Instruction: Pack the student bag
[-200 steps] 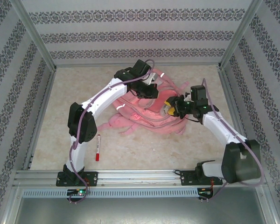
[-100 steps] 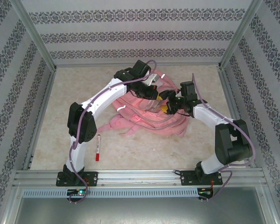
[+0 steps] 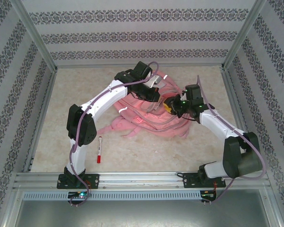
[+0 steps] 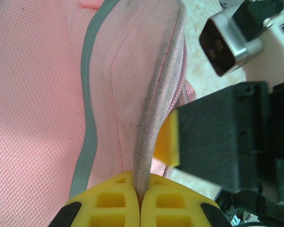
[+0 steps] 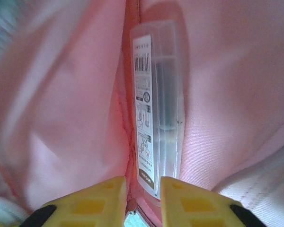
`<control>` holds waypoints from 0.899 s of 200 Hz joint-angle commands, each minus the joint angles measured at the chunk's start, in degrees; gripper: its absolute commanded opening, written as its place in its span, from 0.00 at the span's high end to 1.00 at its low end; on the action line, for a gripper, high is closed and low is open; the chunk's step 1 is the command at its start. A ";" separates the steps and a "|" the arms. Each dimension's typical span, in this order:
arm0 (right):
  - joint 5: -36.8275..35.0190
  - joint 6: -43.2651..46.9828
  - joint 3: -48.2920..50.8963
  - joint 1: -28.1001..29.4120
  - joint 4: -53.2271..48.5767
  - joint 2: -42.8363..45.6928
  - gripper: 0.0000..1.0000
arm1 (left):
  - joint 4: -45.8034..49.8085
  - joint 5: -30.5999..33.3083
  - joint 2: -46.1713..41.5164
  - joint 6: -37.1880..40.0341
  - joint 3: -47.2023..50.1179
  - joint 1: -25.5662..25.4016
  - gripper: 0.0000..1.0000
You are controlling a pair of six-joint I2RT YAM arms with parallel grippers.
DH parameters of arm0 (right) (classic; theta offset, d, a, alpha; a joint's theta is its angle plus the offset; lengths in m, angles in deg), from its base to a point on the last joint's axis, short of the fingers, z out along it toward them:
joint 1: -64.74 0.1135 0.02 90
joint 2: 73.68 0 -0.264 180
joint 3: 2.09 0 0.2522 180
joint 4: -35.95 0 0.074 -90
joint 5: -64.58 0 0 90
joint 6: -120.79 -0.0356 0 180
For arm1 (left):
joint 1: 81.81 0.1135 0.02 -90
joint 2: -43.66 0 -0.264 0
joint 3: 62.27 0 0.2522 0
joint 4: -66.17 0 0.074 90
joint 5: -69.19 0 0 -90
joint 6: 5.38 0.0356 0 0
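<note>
- The student bag (image 3: 146, 118), soft and pink, lies crumpled on the worktop (image 3: 61, 118), with both pairs of fingers at its opened top.
- The left fingers (image 4: 125, 201) are pressed together on the edge of the bag's opening, pinching a thin fold of its fabric. Pink mesh spreads to their left.
- The right fingers (image 5: 109, 198) sit inside the bag's mouth, just right of the left fingers, and stand a narrow gap apart.
- A clear plastic case (image 5: 163, 94) with a barcode label lies inside the bag, straight ahead of the right fingers. Its near end is at their gap, but whether they pinch it cannot be told.
- A red-and-white marker (image 3: 99, 150) lies on the worktop well apart from both pairs of fingers, back toward the left arm's base.
</note>
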 commanded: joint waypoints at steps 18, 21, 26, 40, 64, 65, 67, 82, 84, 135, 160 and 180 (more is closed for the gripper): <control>-8.18 -3.15 -0.40 3.49 2.14 -4.11 0.83 | -4.13 -3.61 -4.18 1.18 0.56 -0.02 1.00; -8.48 -3.44 -0.49 3.93 2.32 -4.48 0.84 | -4.15 -3.68 -4.22 1.18 0.65 -0.02 1.00; -8.74 -4.19 -0.72 4.54 2.58 -5.12 0.84 | -4.27 -3.70 -4.27 1.29 0.70 -0.02 1.00; -9.51 -5.95 -1.26 6.13 4.20 -6.93 0.84 | -4.67 -3.66 -4.33 1.18 0.99 -0.02 1.00; -12.82 -8.19 -1.31 7.29 9.98 -9.93 0.89 | -5.93 -4.30 -4.40 0.48 1.54 -0.04 1.00; -12.85 -8.39 -1.31 7.29 10.27 -10.11 0.89 | -6.01 -4.31 -4.40 0.38 1.54 -0.03 1.00; -12.82 -8.79 -1.31 7.23 10.69 -10.46 0.90 | -6.09 -4.36 -4.40 0.25 1.61 -0.02 1.00; -11.86 -11.67 -1.43 6.56 17.12 -13.38 0.93 | -6.52 -4.67 -4.55 0.03 2.38 -0.02 1.00; -11.76 -11.87 -1.47 6.52 17.78 -13.72 0.93 | -6.60 -4.67 -4.57 0.03 2.48 -0.02 1.00; -15.14 -15.06 -2.49 6.70 20.64 -15.29 0.89 | -9.36 -1.95 -5.73 0.60 6.77 0.83 1.00; -16.16 -14.37 -0.02 5.70 15.44 -10.63 0.79 | -12.78 -0.43 -5.54 -1.22 9.21 3.14 1.00; -15.78 -11.89 1.77 3.97 9.77 -5.22 0.73 | -14.54 2.92 -5.47 0.90 11.21 4.49 1.00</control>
